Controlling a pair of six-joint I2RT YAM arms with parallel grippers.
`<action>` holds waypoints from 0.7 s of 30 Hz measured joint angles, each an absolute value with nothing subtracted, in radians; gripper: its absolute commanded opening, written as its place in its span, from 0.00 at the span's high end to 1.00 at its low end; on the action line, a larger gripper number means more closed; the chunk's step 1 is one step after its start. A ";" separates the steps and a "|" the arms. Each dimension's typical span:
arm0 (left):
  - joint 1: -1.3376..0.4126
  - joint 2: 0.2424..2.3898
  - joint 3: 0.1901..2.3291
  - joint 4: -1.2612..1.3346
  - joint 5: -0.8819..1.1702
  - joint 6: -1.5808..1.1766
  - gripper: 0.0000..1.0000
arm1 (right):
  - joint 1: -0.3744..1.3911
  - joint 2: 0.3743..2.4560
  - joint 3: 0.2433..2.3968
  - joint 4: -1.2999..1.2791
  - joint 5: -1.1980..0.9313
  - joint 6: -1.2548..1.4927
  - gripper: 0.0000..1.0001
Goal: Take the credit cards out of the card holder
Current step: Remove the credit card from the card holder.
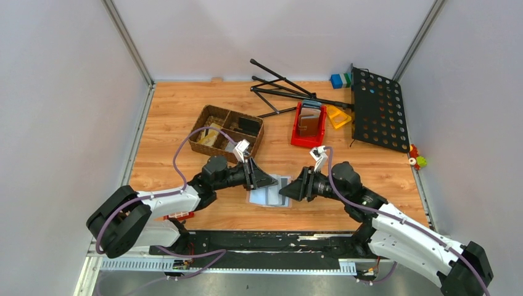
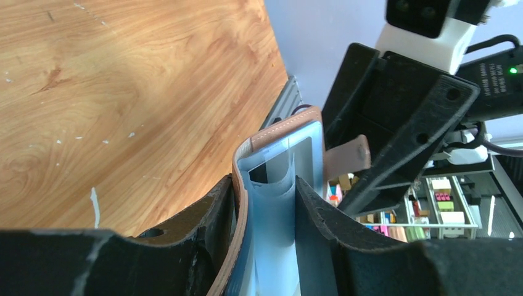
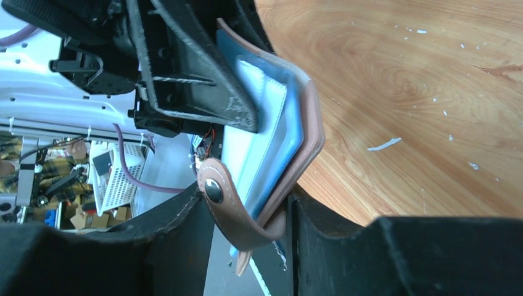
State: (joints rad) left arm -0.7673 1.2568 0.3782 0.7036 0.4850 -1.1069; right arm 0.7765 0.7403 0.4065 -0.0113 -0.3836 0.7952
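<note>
The taupe-brown leather card holder with a light grey inside (image 1: 269, 196) is above the near middle of the wooden table (image 1: 172, 111), between both arms. The left gripper (image 2: 265, 185) presses its fingers on both sides of it, I think to keep it steady. The right gripper (image 3: 245, 203) has its fingers apart around the brown snap strap (image 3: 216, 191); whether it grips, I cannot tell. No credit cards show outside. The woven brown basket (image 1: 198, 137) and the red plastic bin (image 1: 303, 142) stand farther away and do not block anything.

We are seeing light wooden tabletop (image 1: 185, 117) carrying: brown woven compartment basket (image 1: 213, 151) sitting left of middle, red plastic bin (image 1: 296, 126) right of it, black perforated metal stand (image 1: 377, 111) lying far right, blue and green blocks (image 1: 340, 79) at back edge; grey-lined card holder (image 1: 266, 196) held open in the air near front.
</note>
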 measured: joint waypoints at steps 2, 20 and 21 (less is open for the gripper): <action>-0.767 1.257 0.373 0.728 0.489 -1.119 0.62 | 0.776 0.752 0.406 -0.011 -0.374 0.801 0.70; -0.757 1.039 0.398 0.428 0.400 -0.999 0.22 | 0.779 0.706 0.408 -0.052 -0.332 0.825 0.99; -0.736 1.019 0.396 0.397 0.385 -0.988 0.13 | 0.773 0.703 0.408 -0.069 -0.324 0.825 0.99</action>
